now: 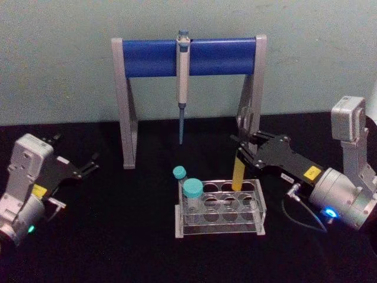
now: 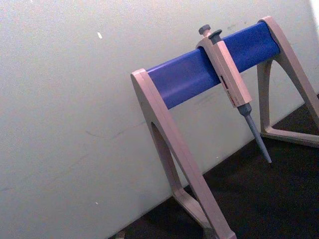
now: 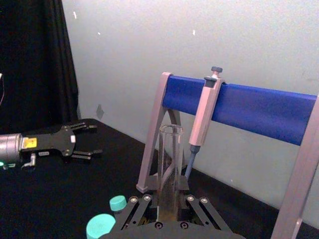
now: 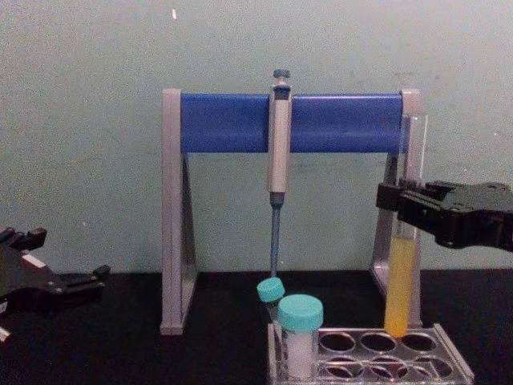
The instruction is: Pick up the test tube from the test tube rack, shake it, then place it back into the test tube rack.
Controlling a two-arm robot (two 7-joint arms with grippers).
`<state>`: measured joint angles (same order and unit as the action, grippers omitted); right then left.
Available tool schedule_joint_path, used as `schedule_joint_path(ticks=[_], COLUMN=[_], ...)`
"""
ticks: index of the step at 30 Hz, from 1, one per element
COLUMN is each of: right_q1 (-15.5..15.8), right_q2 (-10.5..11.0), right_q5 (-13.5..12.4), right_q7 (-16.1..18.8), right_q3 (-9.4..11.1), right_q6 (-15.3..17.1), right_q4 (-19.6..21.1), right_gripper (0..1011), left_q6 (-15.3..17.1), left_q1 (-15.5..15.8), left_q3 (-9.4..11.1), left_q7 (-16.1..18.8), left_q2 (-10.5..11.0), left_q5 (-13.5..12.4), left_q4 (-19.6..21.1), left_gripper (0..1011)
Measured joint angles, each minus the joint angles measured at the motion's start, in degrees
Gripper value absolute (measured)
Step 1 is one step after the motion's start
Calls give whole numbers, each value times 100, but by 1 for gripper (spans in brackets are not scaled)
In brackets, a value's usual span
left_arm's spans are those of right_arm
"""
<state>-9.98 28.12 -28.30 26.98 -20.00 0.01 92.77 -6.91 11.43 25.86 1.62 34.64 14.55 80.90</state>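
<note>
The test tube stands upright with yellow liquid in its lower part, and my right gripper is shut on its clear upper part. Its rounded bottom is at the mouth of a back-row hole near the right end of the clear test tube rack. From the chest, the test tube reaches down to the rack top and the right gripper holds it mid-height. In the right wrist view the tube rises between the fingers. My left gripper is held open a little above the table at the left, far from the rack.
Two teal-capped vials stand in the rack's left end. Behind the rack is a grey-and-blue pipette stand with a pipette hanging from its bar. A black cloth covers the table; a pale wall closes the back.
</note>
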Motion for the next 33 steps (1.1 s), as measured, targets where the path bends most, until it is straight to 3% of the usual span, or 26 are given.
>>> schedule_joint_path(ticks=[18,33], right_q1=[-338,-439], right_q2=[-198,-281], right_q5=[-18,77], right_q7=[98,113], right_q3=[-155,-223], right_q6=[-69,-163], right_q4=[-493,-737], right_gripper=[233,233], left_q6=[0,0], left_q1=[0,0], left_q3=[0,0], left_q7=[0,0], left_q2=[0,0], left_q5=[0,-1], left_q4=[0,0], left_gripper=[1010,1010])
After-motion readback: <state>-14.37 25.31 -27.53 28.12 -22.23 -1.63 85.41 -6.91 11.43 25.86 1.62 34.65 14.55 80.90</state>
